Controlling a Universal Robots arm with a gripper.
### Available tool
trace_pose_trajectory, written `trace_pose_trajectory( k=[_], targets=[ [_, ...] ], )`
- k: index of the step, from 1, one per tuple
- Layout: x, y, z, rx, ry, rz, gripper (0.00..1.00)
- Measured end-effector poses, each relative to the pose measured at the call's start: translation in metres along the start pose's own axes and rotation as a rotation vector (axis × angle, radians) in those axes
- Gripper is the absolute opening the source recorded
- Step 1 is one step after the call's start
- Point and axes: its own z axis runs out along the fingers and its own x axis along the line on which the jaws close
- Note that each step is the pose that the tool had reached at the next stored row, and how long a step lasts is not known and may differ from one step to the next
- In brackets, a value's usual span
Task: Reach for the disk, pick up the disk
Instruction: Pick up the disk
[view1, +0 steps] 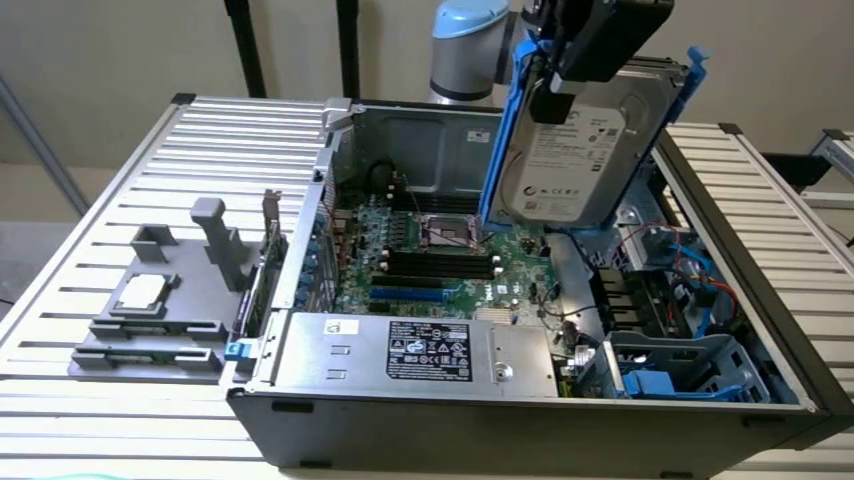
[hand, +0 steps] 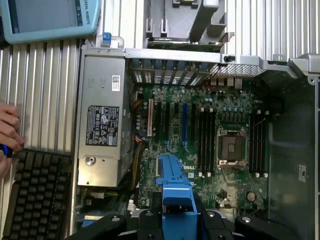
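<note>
The disk (view1: 577, 150), a silver-grey drive with a white label and bright blue rails, hangs tilted in the air above the open computer case (view1: 534, 420), near the exterior view's top right. My black gripper (view1: 587, 60) is shut on its upper end. In the wrist view, the disk's blue rail (hand: 174, 192) sticks out between my fingers (hand: 145, 222), with the motherboard (hand: 200, 130) far below it.
Inside the case lie the power supply (view1: 414, 350) and a blue drive cage (view1: 667, 375). A grey fixture (view1: 160, 310) holding a small chip sits on the slatted table (view1: 160, 180). A teach pendant (hand: 50, 17), a keyboard (hand: 35, 195) and a person's hand (hand: 7, 132) are beside the case.
</note>
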Motion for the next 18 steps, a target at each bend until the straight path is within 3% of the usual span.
trace_pose_trajectory(
  k=[18],
  targets=[
    [0.046, -0.0358, -0.0054, 0.0012, -0.0011, 0.0, 0.33]
  ],
)
